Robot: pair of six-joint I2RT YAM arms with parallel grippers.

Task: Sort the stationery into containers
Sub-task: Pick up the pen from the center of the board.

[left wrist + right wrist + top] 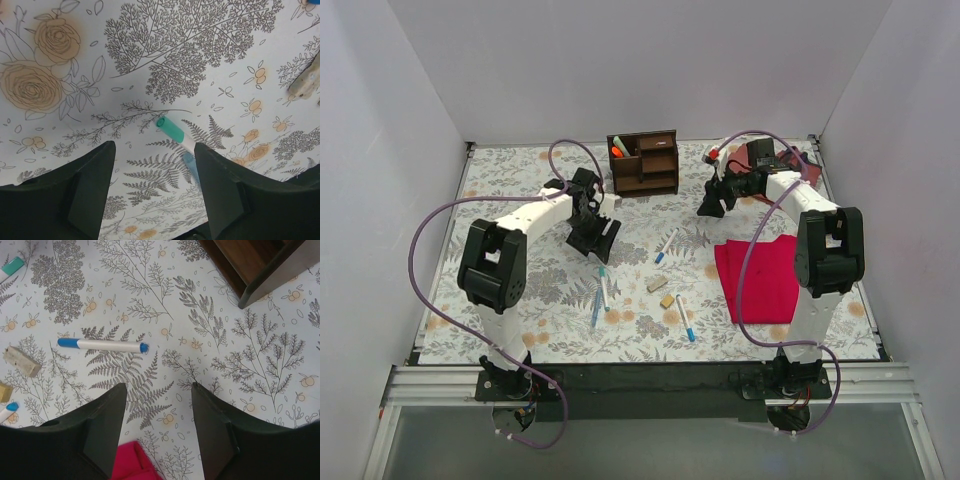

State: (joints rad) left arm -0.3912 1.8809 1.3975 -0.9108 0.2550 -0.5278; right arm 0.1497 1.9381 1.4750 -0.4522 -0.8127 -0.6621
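The step in hand looks like the pick of a pen by the left arm. The left gripper (153,152) hangs low over the table (520,185) with its two fingers spread wide and nothing between them. The green-capped pen (174,133) lies flat on the table just ahead of the gap, a little toward the right finger, and it points slantwise. A second pen with a blue cap (190,168) lies just beside its lower end, perhaps touching it.

The right gripper (158,390) is also spread and empty. It hovers between the organiser (644,162) and the red cloth (760,278), with a blue pen (102,344) lying in front of it.

The organiser stands at the far side of the table and already holds two markers (618,149). Several pens and two erasers (657,284) lie loose in the middle, so I judge the sorting is far from finished.

The next move probably calls for the left arm to centre the gap on the green-capped pen, turn the fingers across its length, go down and close, without catching the blue-capped pen beside it.
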